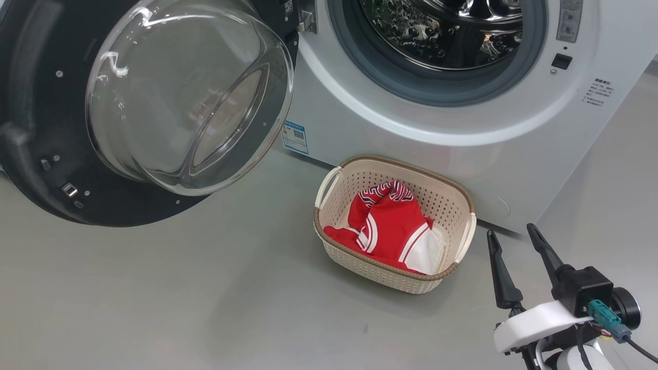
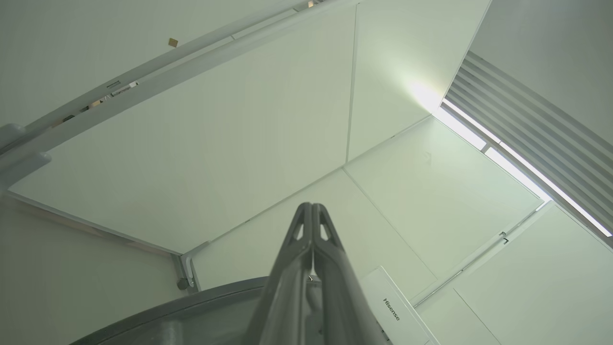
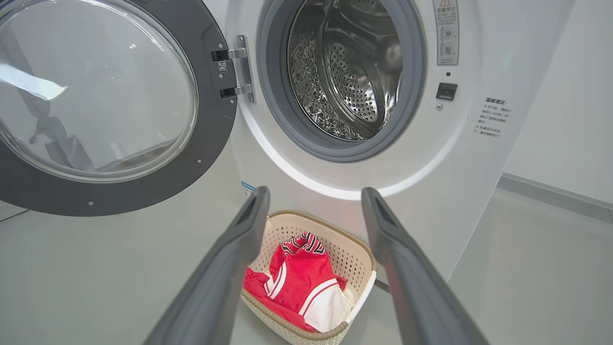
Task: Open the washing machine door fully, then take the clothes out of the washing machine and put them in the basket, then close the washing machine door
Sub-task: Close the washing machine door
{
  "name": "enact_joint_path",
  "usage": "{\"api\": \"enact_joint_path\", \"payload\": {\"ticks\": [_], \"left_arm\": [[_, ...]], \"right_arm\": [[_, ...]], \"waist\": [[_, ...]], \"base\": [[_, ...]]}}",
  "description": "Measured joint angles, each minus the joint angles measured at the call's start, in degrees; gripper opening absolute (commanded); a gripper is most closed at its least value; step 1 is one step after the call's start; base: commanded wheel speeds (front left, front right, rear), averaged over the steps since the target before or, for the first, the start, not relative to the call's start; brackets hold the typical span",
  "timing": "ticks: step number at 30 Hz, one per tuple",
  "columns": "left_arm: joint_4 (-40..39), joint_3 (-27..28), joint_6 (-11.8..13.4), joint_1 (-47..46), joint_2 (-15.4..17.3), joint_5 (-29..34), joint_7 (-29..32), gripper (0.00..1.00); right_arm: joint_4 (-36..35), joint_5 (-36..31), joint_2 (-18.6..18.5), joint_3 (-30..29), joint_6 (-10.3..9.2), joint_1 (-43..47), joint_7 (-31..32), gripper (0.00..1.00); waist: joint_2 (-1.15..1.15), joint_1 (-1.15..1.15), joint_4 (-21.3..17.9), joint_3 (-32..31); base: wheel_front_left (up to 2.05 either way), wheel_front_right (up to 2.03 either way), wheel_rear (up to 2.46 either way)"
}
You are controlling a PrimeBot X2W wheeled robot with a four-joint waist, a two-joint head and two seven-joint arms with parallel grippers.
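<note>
The washing machine door (image 1: 128,103) (image 3: 96,105) hangs wide open at the left, its glass bowl bulging out. Behind it stands the white washing machine (image 1: 462,118) (image 3: 364,158), and its steel drum (image 1: 447,31) (image 3: 345,72) holds no fabric that I can see. On the floor in front sits the cream basket (image 1: 360,259) (image 3: 352,261) with the red and white clothes (image 1: 390,226) (image 3: 299,282) inside. My right gripper (image 1: 511,230) (image 3: 313,191) is open, hovering to the right of the basket. My left gripper (image 2: 312,205) is shut with nothing in it, pointing up at the ceiling.
Grey floor (image 1: 180,298) spreads out left of and in front of the basket. A white wall and skirting (image 3: 550,191) run along the machine's right side. In the left wrist view, white ceiling panels (image 2: 239,134) and a bright light strip (image 2: 517,172) hang above the machine's top edge (image 2: 392,306).
</note>
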Motion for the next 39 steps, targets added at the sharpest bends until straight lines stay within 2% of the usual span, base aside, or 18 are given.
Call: {"api": "enact_joint_path", "payload": {"ticks": [6,11,18,23,29,39], "left_arm": [[8.98,3.18,5.21,-4.54,4.99,-3.96,5.25,0.0],[15.49,5.13,8.77,-7.65,7.0,-7.42,8.36,0.0],[23.14,6.83,9.45,-10.2,10.2,-9.22,10.38,0.0],[26.44,4.91,9.45,-11.5,12.13,-8.46,12.51,0.0],[29.63,1.93,9.45,-13.17,12.36,-7.99,14.29,0.0],[34.23,1.67,9.45,-16.5,12.23,-8.26,14.9,0.0]], "right_arm": [[-0.45,-0.58,-0.47,0.78,0.11,-1.03,1.03,1.0],[-1.15,-1.02,-0.74,1.34,0.57,-1.88,1.78,1.0],[-2.18,-1.58,-1.46,1.71,0.76,-3.1,2.94,1.0],[-2.91,-1.77,-2.13,1.47,0.76,-3.9,3.42,1.0],[-3.68,-2.01,-2.78,1.18,0.76,-4.5,3.89,1.0],[-4.45,-2.19,-3.49,0.44,0.75,-5.43,4.47,1.0]], "waist": [[0.0,0.0,-0.99,0.93],[0.0,0.0,-2.11,1.97],[0.0,0.0,-3.85,4.03],[0.0,0.0,-5.17,5.65],[0.0,0.0,-6.24,7.73],[0.0,0.0,-7.36,10.32]], "base": [[0.0,0.0,0.0],[0.0,0.0,0.0],[0.0,0.0,0.0],[0.0,0.0,0.0],[0.0,0.0,0.0],[0.0,0.0,0.0]]}}
